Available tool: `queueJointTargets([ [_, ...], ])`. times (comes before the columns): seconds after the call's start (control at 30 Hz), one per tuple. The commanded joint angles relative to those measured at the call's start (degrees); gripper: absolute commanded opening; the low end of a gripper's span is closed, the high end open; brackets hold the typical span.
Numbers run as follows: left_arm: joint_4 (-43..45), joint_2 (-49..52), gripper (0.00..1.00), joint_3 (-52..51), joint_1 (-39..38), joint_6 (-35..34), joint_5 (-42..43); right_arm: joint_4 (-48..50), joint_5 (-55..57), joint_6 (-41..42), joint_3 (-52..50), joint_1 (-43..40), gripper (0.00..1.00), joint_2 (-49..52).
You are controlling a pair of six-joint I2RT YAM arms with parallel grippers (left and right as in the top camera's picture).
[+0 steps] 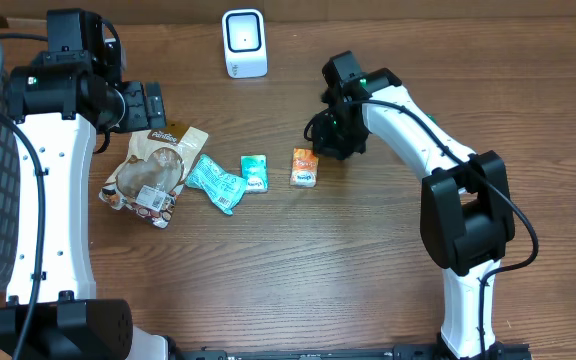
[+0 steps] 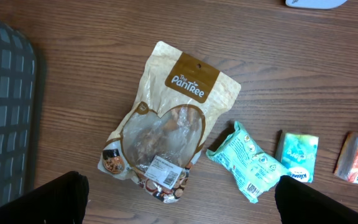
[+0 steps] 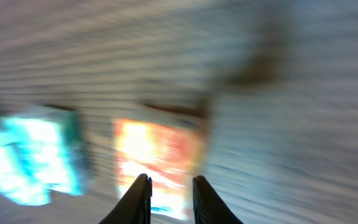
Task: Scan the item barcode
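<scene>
Jaws narrowly apart and empty, the right gripper [image 3: 169, 182] hangs just beside the orange pack [image 1: 305, 167] at the middle of the bench [image 1: 368, 290], likely to carry it to the scanner [image 1: 244, 42] at the far edge; the left gripper [image 2: 179, 208] hovers wide open over the bag [image 2: 169, 124].

The table [image 1: 298, 270] is brown wood with darker grain. The bag [image 2: 173, 118] is cream with a brown label, white lettering and a clear window. The pouch [image 2: 247, 163] is mint green with a white barcode patch. The teal pack [image 2: 298, 156] has white lettering. The orange pack [image 1: 305, 167] has a white mark. The scanner [image 1: 244, 42] is white with a pale face outlined in dark. The basket [image 2: 2, 106] is a dark grey grid.
</scene>
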Motion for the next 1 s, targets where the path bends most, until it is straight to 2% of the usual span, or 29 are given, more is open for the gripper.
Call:
queueJointTargets([
  [0.0,0.04,-0.74,1.00,0.68,0.09,-0.59,0.26,2.82,-7.41,1.03,1.92,2.27,0.20,-0.59],
  [0.2,0.04,-0.74,1.00,0.68,0.09,-0.59,0.26,11.04,0.17,13.33,-1.14,7.52,0.19,-0.55],
  [0.37,0.07,-0.74,1.00,0.68,0.09,-0.59,0.26,11.30,7.56,20.04,-3.98,11.04,0.15,-0.52],
  [0.8,0.07,-0.74,1.00,0.68,0.09,-0.57,0.26,5.20,10.12,20.79,-5.44,9.99,0.15,-0.52],
  [0.97,0.04,-0.74,1.00,0.68,0.09,-0.59,0.26,3.50,10.19,17.79,-5.42,8.35,0.16,-0.52],
])
